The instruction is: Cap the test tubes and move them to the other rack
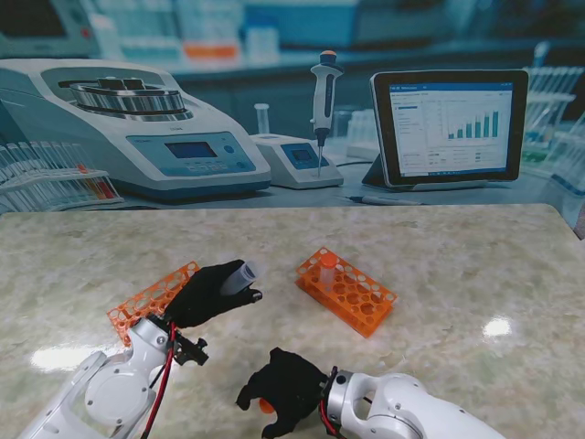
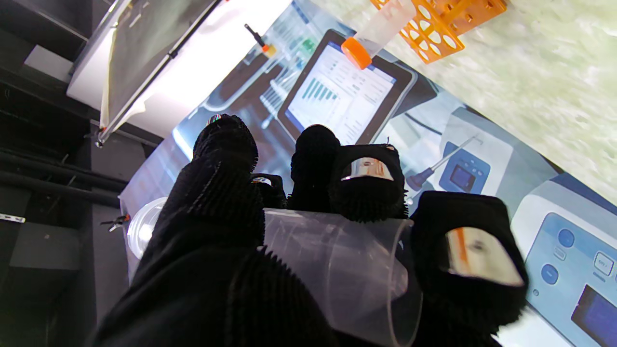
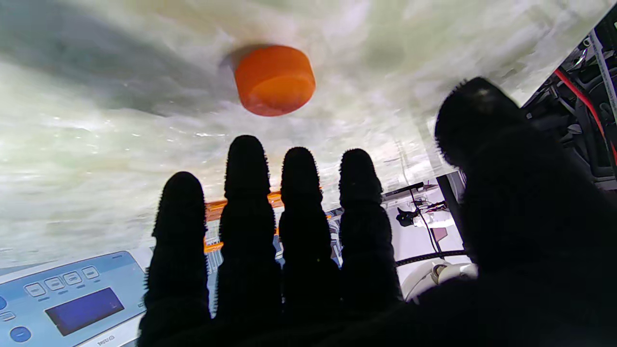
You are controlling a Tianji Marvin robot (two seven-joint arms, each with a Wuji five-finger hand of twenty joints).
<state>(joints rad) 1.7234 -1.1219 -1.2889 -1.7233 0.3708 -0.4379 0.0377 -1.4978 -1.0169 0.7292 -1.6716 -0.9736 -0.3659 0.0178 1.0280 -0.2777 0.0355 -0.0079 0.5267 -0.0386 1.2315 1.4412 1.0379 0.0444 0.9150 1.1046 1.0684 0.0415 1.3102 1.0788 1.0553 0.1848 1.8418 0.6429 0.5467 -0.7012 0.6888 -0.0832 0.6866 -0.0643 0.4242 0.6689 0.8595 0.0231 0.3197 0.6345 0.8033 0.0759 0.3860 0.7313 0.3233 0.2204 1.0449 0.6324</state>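
Marble-patterned desk (image 1: 457,265) carried two orange racks. Left hand (image 1: 208,293) was raised over the far end of the left rack (image 1: 151,302), its fingers (image 2: 217,193) wrapped around an uncapped clear test tube (image 1: 239,274); in the left wrist view the tube's open mouth (image 2: 405,284) showed beside the thumb. Right rack (image 1: 347,291) lay tilted at the middle of the desk, well apart from the left one, with one orange-capped tube (image 1: 327,265) standing in its far corner hole.

Right hand (image 1: 285,389) hovered palm down nearer to me, between the two arms. Its four fingers (image 3: 248,193) were stretched out straight and side by side, the thumb (image 3: 482,125) set apart, holding nothing. A loose orange cap (image 3: 274,79) rested on the desk just beyond those fingertips, not touching them; from the stand it showed only as an orange spot (image 1: 265,406) under the hand's edge.
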